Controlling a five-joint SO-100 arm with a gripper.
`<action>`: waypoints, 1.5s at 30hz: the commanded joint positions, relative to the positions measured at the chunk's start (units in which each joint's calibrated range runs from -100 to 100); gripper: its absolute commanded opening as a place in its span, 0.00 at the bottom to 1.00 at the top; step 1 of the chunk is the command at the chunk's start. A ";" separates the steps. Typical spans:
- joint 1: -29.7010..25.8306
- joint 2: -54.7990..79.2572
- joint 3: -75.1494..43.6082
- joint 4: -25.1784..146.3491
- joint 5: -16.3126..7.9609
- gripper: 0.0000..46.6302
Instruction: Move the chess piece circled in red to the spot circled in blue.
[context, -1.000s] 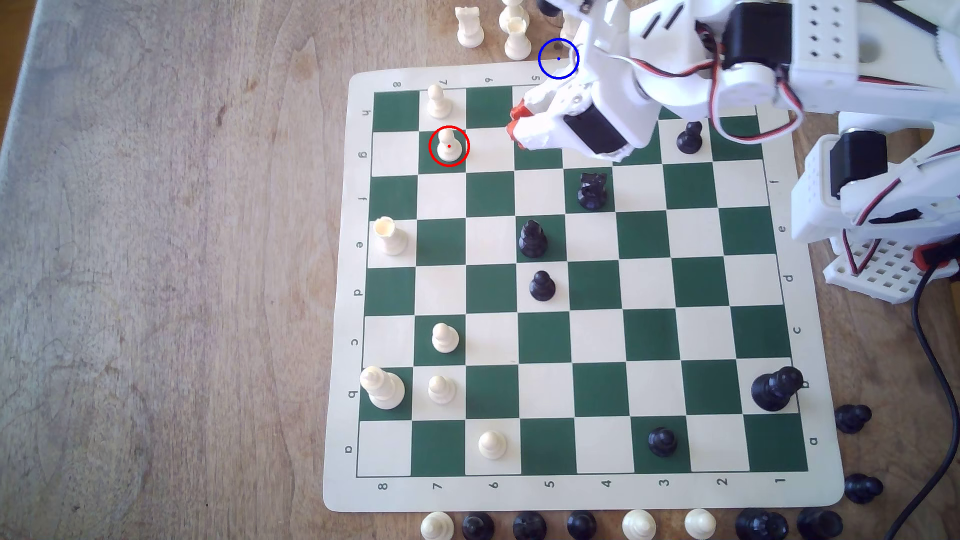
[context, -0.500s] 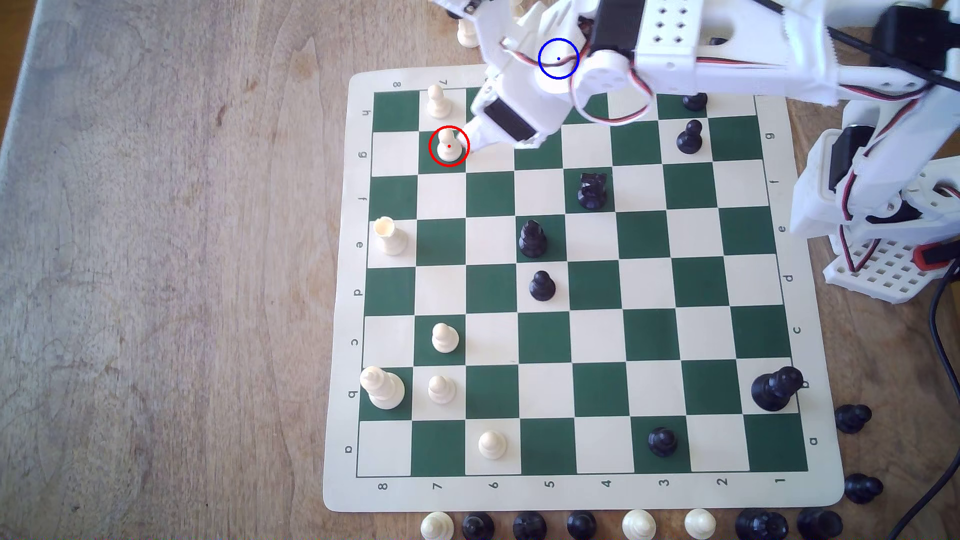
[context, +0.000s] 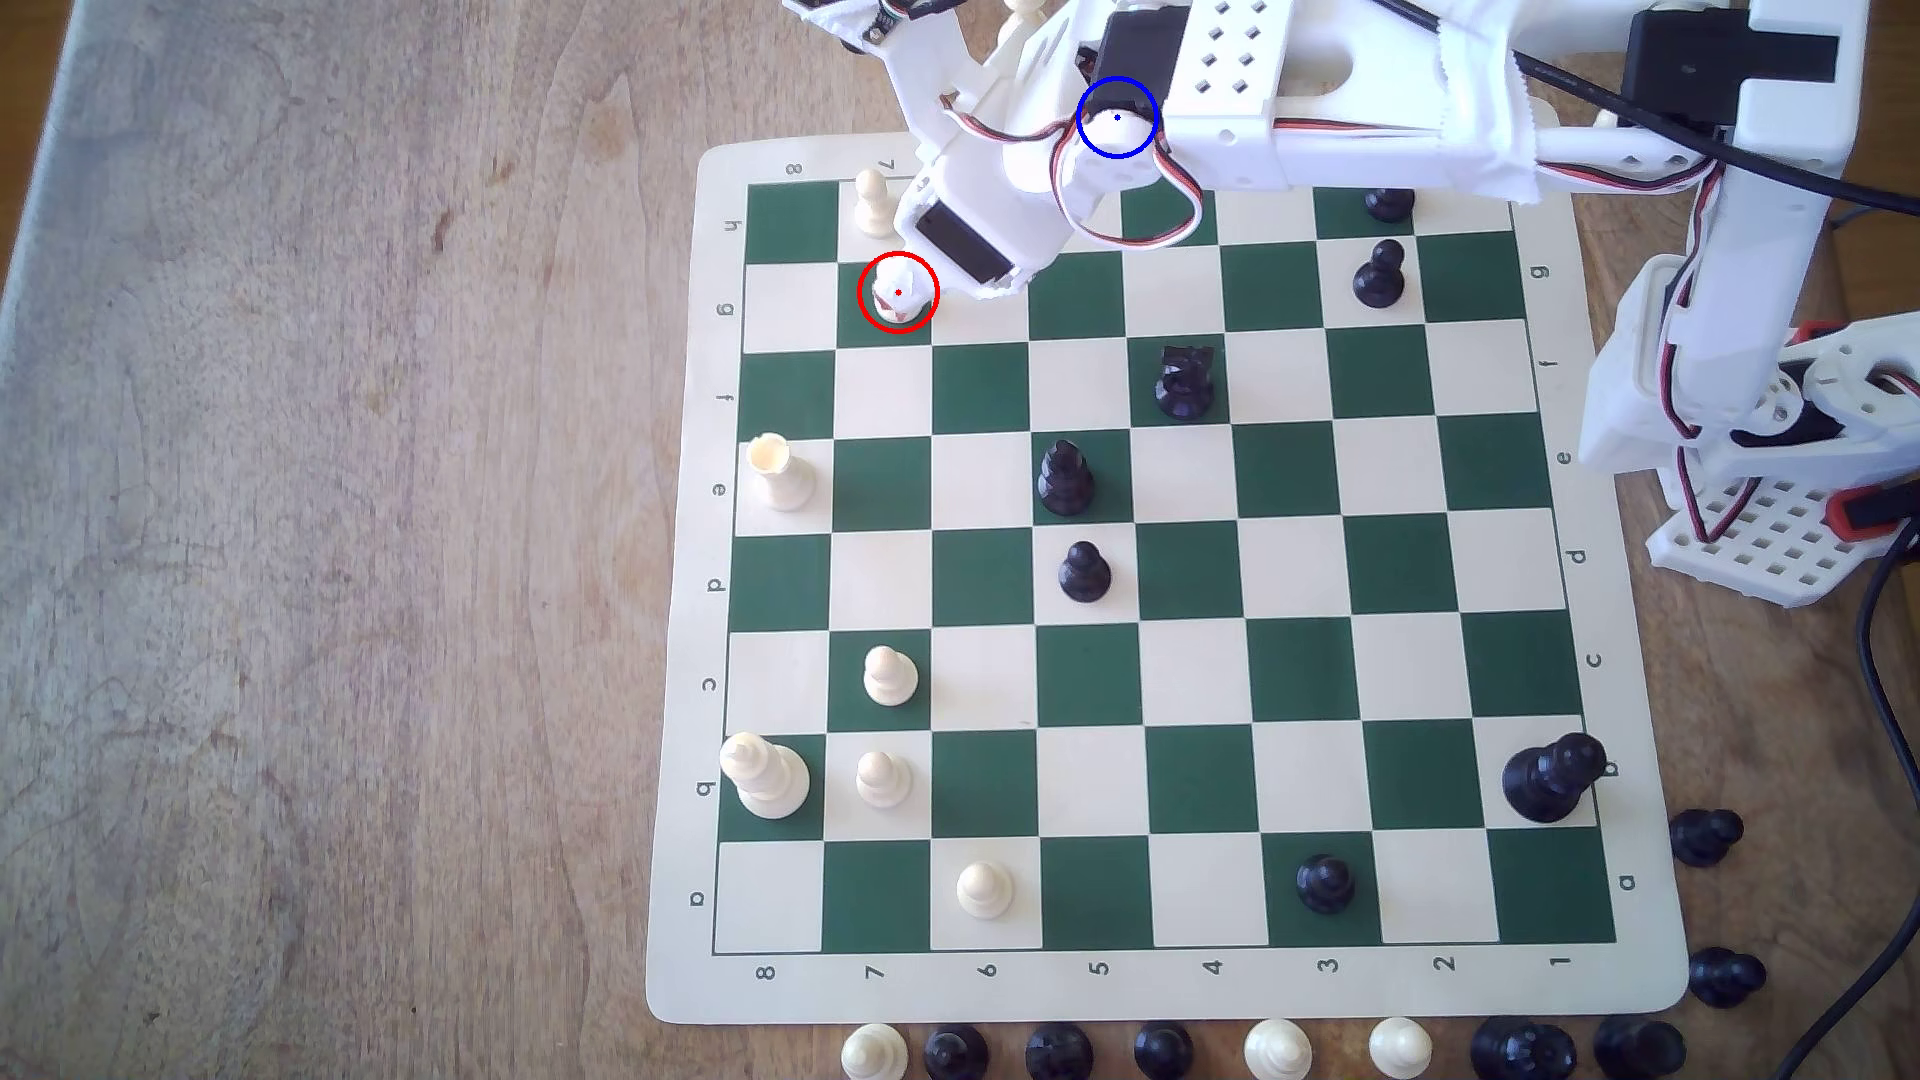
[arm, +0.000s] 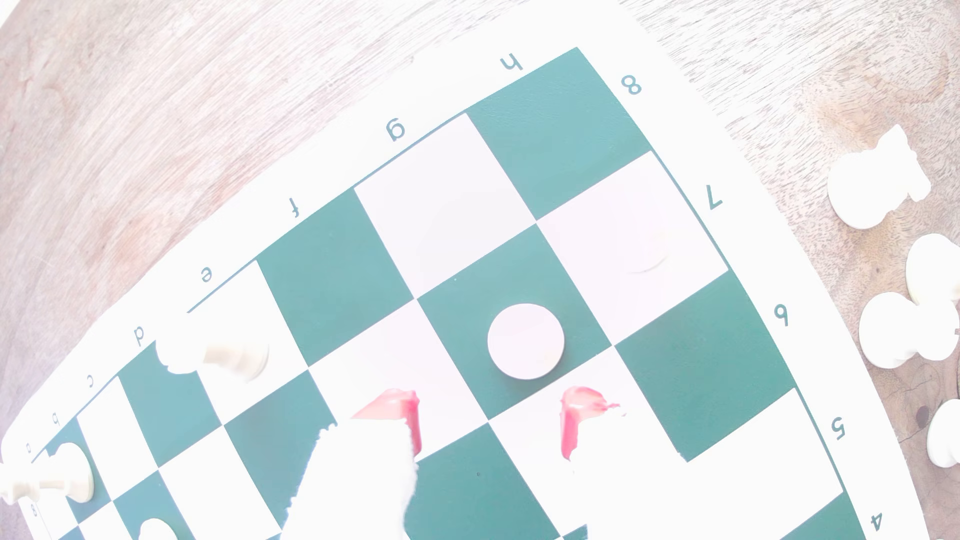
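Over the pawn (context: 896, 296), upper left of the board (context: 1143, 997) in the exterior view, on the green square inside the red ring. My gripper (arm: 491, 423) sits right above it there; my own housing hides most of the piece, so that view tells me little about clearance.

Wrist view is washed out but useful. The pawn (arm: 525, 341) reads as a pale disc seen from straight overhead, standing on its green square. My two red-tipped fingers (arm: 400, 415) are spread apart, nothing between them. The disc lies ahead of the tips rather than between them, so I judge I am not yet low or far enough forward to close.

Step in hand, as I read it: the final approach and descent.
- Carry the tips forward until the disc sits centred in the gap, then drop.
- Close on the narrow collar, not the ball head; the head looks likely to squirt out.
- Mind the second cream pawn (context: 873, 203) on the next square toward the board's upper edge; one finger will pass on its side.

The blue-ringed spot (context: 1117, 117) lies at upper centre of the exterior view, off the board, and my arm covers it now. Loose cream pieces (arm: 878, 181) stand on the wood near there, so the carry should go high.
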 joint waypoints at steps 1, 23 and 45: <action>-0.34 0.47 -5.90 -0.79 -0.24 0.30; -0.26 8.54 -10.80 -3.90 0.20 0.29; -0.10 8.54 -11.25 -4.88 0.20 0.11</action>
